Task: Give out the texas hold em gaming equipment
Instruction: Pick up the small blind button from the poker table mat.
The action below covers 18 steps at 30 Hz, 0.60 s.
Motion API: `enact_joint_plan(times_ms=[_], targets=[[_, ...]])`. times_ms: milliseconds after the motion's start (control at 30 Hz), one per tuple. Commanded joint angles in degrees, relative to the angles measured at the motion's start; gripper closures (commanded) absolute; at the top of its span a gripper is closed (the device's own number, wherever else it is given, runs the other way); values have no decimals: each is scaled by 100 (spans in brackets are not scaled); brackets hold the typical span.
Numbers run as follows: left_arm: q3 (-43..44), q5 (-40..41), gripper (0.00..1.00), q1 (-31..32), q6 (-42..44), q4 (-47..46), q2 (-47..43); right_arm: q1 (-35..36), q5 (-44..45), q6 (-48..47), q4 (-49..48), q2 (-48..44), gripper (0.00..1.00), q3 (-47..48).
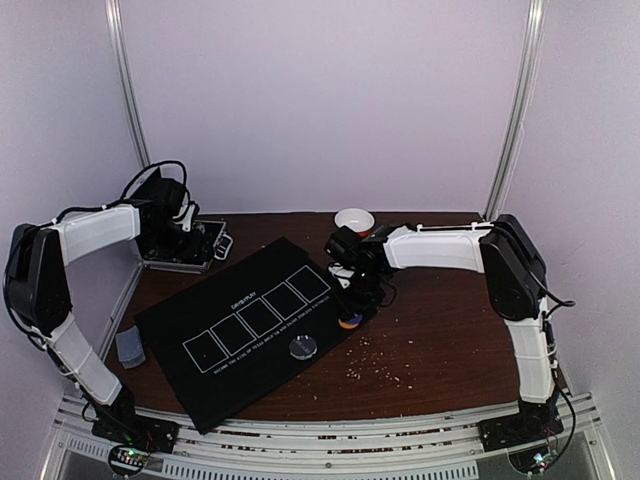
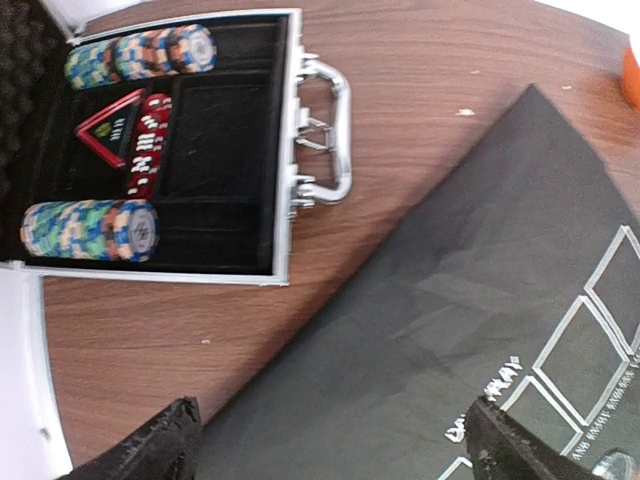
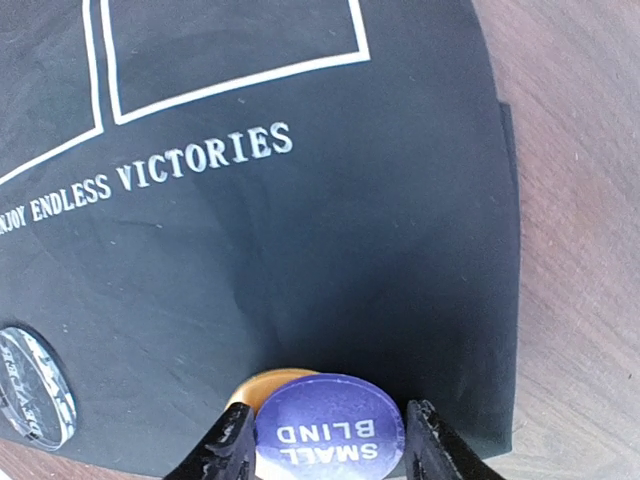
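- Right gripper (image 3: 330,448): jaws closed to a moderate gap on a purple round disc (image 3: 330,430) lettered "SMALL BLIND", fingers touching its opposite edges.
- Orange round disc (image 3: 262,385): partly hidden behind the purple one, at its 8 o'clock.
- Both discs sit at the 3 o'clock corner of the black five-box fabric mat (image 1: 250,335).
- Clear round disc (image 1: 302,347): flat on the mat, 8 o'clock from the purple disc.
- Left gripper (image 2: 330,450): jaws wide, holding nothing, above the mat's far edge.
- Open silver-framed case (image 2: 290,150): at the mat's 11 o'clock, with two rows of striped poker chips (image 2: 90,230).
- Grey-blue card stack (image 1: 130,345): on the wooden table (image 1: 450,340), at the mat's 9 o'clock.
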State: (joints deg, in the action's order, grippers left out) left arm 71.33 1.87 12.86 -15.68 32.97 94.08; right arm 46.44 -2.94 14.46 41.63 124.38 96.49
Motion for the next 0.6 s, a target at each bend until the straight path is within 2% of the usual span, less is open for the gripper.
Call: enact_joint_plan(times_ms=[0, 67, 200, 400, 500, 567], targets=[[-186, -905, 8, 94, 225, -541, -316, -54, 33, 130, 42, -242, 55, -211], [-224, -1096, 10, 358, 390, -675, -324, -65, 22, 180, 25, -283, 58, -255], [-149, -1053, 10, 1008, 694, -790, -217, -131, 81, 267, 48, -378, 56, -380], [-129, -1477, 10, 1145, 645, -1011, -133, -263, 42, 312, -54, -581, 53, -702], [-132, -1611, 12, 1196, 703, -1031, -132, -461, -418, 478, -457, -790, 53, -1065], [-145, -1701, 15, 1381, 835, -1097, -108, -616, -1049, 630, -999, -1030, 53, -1436]])
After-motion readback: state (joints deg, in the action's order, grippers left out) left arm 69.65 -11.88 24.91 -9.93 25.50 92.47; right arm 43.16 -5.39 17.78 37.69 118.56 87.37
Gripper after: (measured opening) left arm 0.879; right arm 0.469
